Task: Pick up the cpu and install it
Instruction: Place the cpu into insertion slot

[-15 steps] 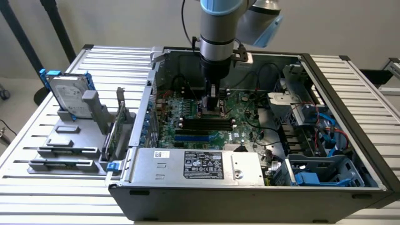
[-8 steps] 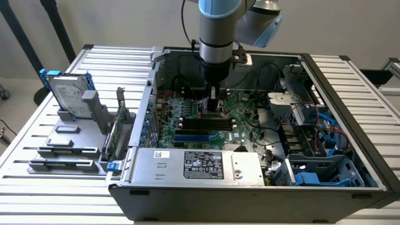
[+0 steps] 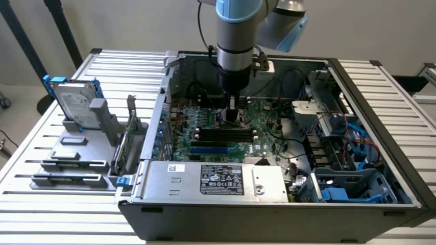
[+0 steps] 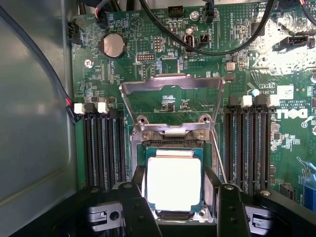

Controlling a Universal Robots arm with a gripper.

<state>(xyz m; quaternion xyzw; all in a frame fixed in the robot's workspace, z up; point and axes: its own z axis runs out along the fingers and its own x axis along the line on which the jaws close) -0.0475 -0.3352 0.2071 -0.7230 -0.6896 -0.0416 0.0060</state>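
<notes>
Wrist view: my tool [image 4: 174, 174] is set fairly wide, with its fingers [image 4: 136, 197] tight against two opposite sides of the cpu [image 4: 174, 190]. The cpu lies flat, silver top up, in the socket [image 4: 173, 134] on the green motherboard [image 4: 148, 64]. The socket's metal cover [image 4: 170, 83] is tilted open just beyond it, and black memory slots [image 4: 101, 148] run on either side.

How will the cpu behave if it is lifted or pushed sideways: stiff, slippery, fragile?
The cpu is a flat square with a metal top, so it is probably stiff and will not roll. Its shiny top looks smooth, so it may slip. It lies inside the socket, so a sideways push would likely be blocked and might damage it.
</notes>
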